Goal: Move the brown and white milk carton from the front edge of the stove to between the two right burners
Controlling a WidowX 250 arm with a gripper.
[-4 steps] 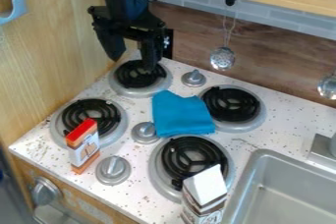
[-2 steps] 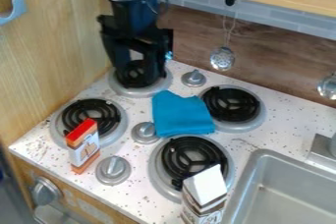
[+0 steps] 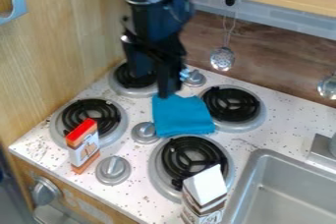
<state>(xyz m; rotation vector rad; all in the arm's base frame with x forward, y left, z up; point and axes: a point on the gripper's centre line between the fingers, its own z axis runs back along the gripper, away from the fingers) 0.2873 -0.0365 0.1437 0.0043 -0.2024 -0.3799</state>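
Note:
The black gripper (image 3: 154, 82) hangs over the back left burner (image 3: 128, 81), at the upper middle of the camera view. Its two fingers stand apart with nothing between them, and the right one ends just above the back edge of a folded blue cloth (image 3: 182, 115). That cloth lies on the white stove top between the burners, its right side against the back right burner (image 3: 231, 104). I cannot tell whether the fingertip touches the cloth.
An orange and white box (image 3: 82, 145) stands upright by the front left burner. A brown and white carton (image 3: 205, 196) stands at the front burner. Metal knobs, a sink (image 3: 261, 164) at right and hanging utensils (image 3: 222, 58) lie around.
The gripper has moved right and toward the camera, from beside the wooden wall to near the cloth's back edge. The cloth, box and carton have stayed put.

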